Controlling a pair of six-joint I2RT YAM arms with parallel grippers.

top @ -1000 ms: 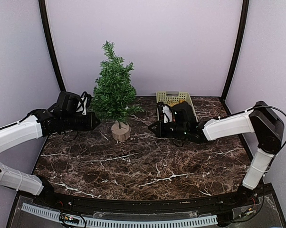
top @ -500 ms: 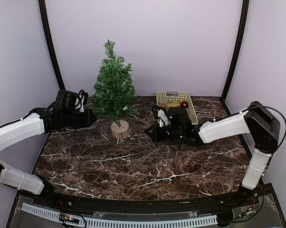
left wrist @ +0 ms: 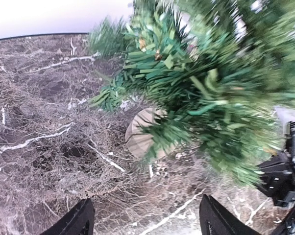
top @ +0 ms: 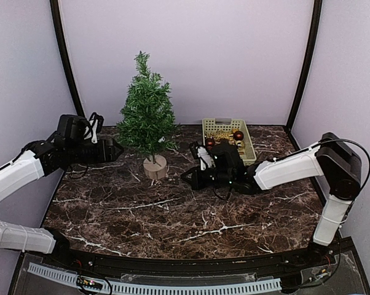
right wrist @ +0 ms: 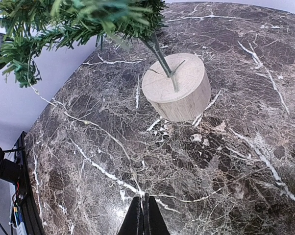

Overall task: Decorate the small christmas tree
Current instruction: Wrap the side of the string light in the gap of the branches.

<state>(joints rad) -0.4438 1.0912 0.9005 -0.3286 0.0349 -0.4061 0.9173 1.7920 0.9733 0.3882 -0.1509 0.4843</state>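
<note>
Left hand (left wrist: 146,221) now released, drawn back from small christmas tree (top: 147,120). Right hand (right wrist: 142,216) clenched, nearer it. Left's placement likely done.

- Dark brown marble-patterned tabletop (top: 173,215) with white veins, filling the floor of the booth.
- Pale yellow perforated plastic basket (top: 224,121), just right of centre on the tabletop, close to the back wall.
- Dark red round bauble (top: 238,135) lying in the basket, beside gold-coloured trinkets (top: 222,133).
- Plain lilac walls (top: 191,55) on three sides.
</note>
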